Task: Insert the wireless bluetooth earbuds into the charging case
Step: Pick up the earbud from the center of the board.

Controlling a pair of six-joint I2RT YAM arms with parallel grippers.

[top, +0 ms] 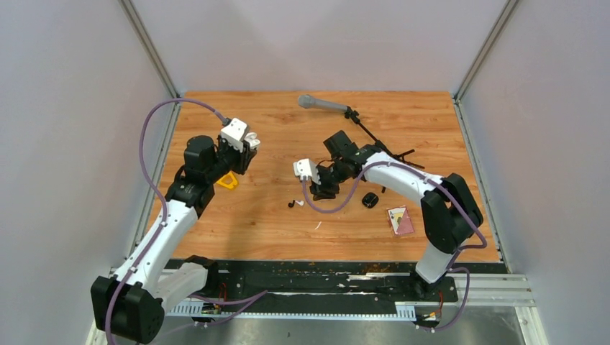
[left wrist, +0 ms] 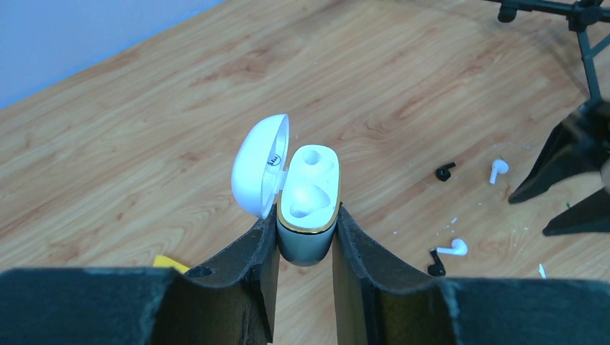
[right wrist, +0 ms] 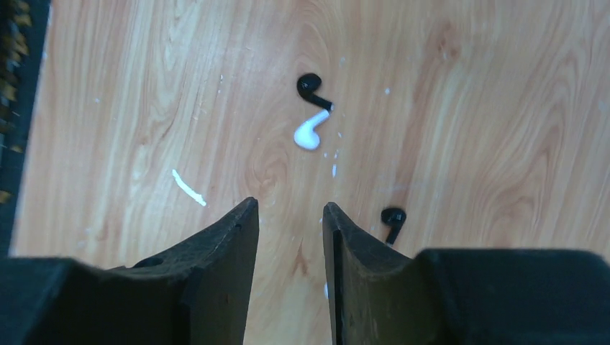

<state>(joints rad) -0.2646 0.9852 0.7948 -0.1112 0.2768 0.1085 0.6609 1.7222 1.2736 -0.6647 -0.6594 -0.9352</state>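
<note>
Earbuds (top: 295, 203) lying loose on wood table (top: 266, 230), just left of ctr in top view, close under R gripper (top: 319, 192). None held by either gripper.

R wrist view: blk earbud (right wrist: 313, 90) at upper ctr, stem tip touching or just short of wht earbud (right wrist: 309, 131) right below it. 2nd blk earbud (right wrist: 393, 219) lower right, just beside the right-hand finger. Thin wht sliver (right wrist: 188, 187) left of ctr. R gripper fingers (right wrist: 230, 244) parted w/ bare wood btwn them, gripping nothing, blk/wht pair lying beyond the tips.

L wrist view: charging case (left wrist: 311, 180) at ctr, pinched upright by its grey lower body btwn fingers of L gripper (left wrist: 307, 223), pressed on both sides, up off the table. Lid (left wrist: 259, 172) swung open toward left of frame. Upper slot a bare hollow; lower slot showing a rounded wht shape, seated bud or just moulding, can't tell. 2nd wht earbud (left wrist: 498, 169) at mid right of same view, near 2nd blk earbud; touching pair at lower right.

Top view: case up at upper left of frame, well apart from the buds. Small blk object (top: 370, 199) and card packet (top: 401, 220) right of ctr, mic (top: 324, 103) on stand at top ctr, yellow piece (top: 227, 180) beside L arm.
</note>
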